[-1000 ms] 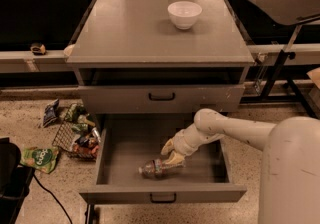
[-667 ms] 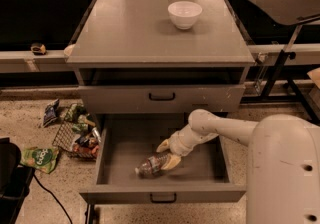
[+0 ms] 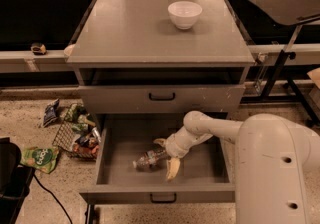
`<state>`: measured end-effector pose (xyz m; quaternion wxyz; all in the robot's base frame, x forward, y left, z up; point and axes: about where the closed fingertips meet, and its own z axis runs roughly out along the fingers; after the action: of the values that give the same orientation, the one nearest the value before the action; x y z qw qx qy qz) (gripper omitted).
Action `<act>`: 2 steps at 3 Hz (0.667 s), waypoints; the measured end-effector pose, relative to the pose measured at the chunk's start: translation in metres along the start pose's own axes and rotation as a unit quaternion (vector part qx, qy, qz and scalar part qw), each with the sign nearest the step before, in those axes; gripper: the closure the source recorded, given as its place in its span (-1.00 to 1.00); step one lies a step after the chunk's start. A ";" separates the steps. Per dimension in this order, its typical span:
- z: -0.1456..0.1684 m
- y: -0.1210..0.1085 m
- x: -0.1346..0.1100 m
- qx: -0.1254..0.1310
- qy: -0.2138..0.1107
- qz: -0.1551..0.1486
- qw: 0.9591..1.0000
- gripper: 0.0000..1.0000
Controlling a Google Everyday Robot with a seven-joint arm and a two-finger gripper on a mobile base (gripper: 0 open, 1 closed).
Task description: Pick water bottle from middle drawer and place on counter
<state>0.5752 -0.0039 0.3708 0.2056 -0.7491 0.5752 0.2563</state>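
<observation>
The water bottle (image 3: 148,158), clear with a white cap, lies on its side on the floor of the open middle drawer (image 3: 120,184). My gripper (image 3: 166,155) reaches down into the drawer from the right. It is open, with one fingertip (image 3: 160,142) behind the bottle's right end and the other (image 3: 173,169) in front of it, so the fingers straddle that end. The counter (image 3: 135,33) above is the cabinet's flat grey top.
A white bowl (image 3: 184,14) stands on the counter at the back right. The upper drawer (image 3: 161,98) is closed just above my arm. A wire basket and snack bags (image 3: 75,130) lie on the floor to the left. A dark side table (image 3: 280,0) stands at the right.
My arm and gripper have moved a little left along the drawer, onto the bottle's right end. The bottle has shifted slightly left and back.
</observation>
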 end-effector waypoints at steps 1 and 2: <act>0.009 0.002 0.000 -0.009 -0.004 -0.001 1.000 -0.63; 0.009 0.002 0.000 -0.009 -0.004 -0.001 1.000 -0.17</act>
<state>0.5720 0.0014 0.3638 0.2014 -0.7505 0.5712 0.2645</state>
